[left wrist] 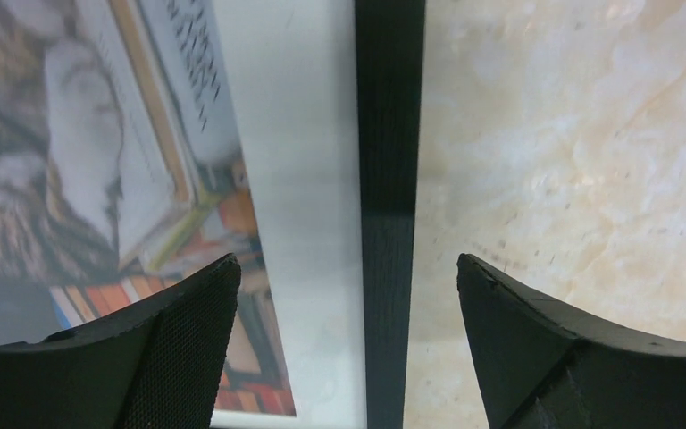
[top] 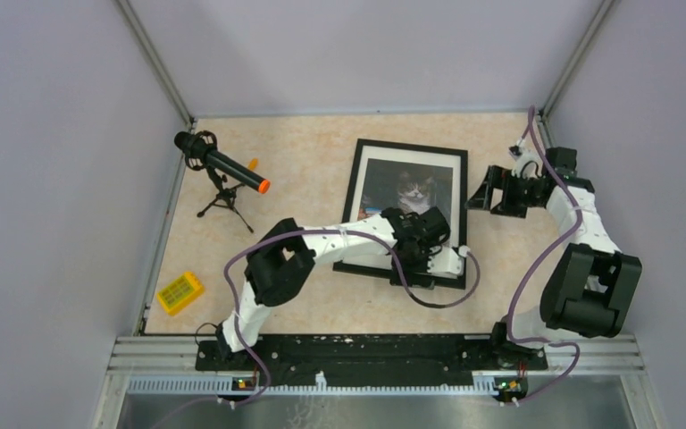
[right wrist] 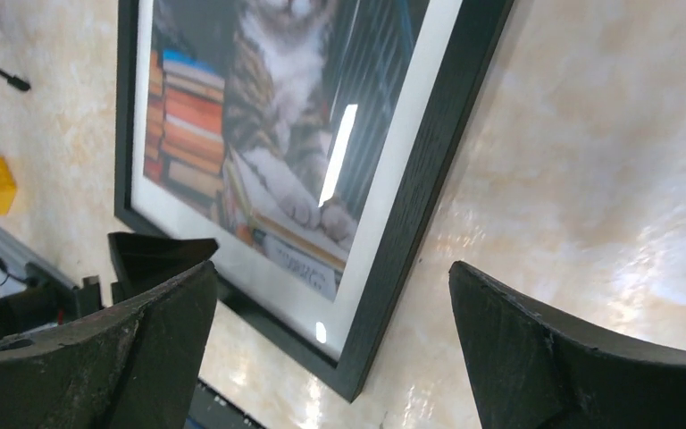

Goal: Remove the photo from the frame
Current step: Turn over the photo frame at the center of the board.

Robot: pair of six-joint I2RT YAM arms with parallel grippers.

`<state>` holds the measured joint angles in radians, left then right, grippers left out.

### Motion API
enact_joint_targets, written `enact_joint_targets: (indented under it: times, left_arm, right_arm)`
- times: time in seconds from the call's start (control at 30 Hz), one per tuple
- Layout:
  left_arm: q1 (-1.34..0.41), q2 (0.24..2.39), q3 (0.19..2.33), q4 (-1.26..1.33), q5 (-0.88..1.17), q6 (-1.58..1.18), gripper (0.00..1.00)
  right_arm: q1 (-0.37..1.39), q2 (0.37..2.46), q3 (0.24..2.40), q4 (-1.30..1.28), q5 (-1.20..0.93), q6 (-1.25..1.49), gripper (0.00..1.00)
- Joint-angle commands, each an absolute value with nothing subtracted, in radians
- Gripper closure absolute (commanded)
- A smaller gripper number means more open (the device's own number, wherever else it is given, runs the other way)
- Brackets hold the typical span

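Beige marbled tabletop (top: 304,152) is being boxed in by grey walls (top: 54,134) — thin black rectangular frame (left wrist: 389,134) is being straddled at its edge by the wide-spread left gripper (left wrist: 347,264); right gripper (right wrist: 332,268) equally wide.

No text is legible; the lines of print within the photo (left wrist: 161,179) are too blurred.

frame (left wrist: 389,179): black border, matt, fine wood-grain texture. Front is glossy, with a bright glare streak across the photo (right wrist: 277,134), a colour print with a plain white margin. bench (right wrist: 589,179): smooth, marbled beige, slight sheen. left gripper (left wrist: 347,261) pads (left wrist: 179,357): matt black, fine mesh pattern. right gripper (right wrist: 331,268) fingers (right wrist: 545,357): matt black, scuffed, rough-looking.
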<state>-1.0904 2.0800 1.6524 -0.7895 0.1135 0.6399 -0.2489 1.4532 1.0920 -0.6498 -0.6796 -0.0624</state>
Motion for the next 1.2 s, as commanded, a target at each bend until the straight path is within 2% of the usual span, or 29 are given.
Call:
enact_joint_targets:
  times: [0.0,0.3,0.53,0.63,0.83,0.93,1.17]
  left_arm:
    - [-1.128,2.142,1.752,-0.841,0.064,0.655,0.08]
    - [-1.172,2.229,1.779,-0.842,0.009,0.616,0.25]
    - [-1.195,2.255,1.757,-0.831,-0.053,0.613,0.44]
    - [-1.194,2.239,1.765,-0.822,-0.061,0.603,0.6]
    - [-1.191,2.161,1.77,-0.791,-0.027,0.588,0.84]
    - [-1.185,2.116,1.769,-0.775,-0.016,0.568,1.0]
    - [-1.164,2.009,1.748,-0.736,0.024,0.538,1.0]
  right_arm:
    - [-0.278,1.424,1.022,-0.695,-0.774,-0.115,0.01]
    - [-0.331,1.458,0.975,-0.671,-0.81,-0.118,0.01]
    - [-0.347,1.522,0.986,-0.69,-0.861,-0.138,0.01]
    - [-0.348,1.531,0.983,-0.687,-0.868,-0.138,0.01]
    - [-0.349,1.589,0.984,-0.7,-0.904,-0.149,0.01]
    - [-0.361,1.622,0.985,-0.707,-0.943,-0.158,0.01]
    - [-0.395,1.705,0.985,-0.736,-1.022,-0.186,0.01]
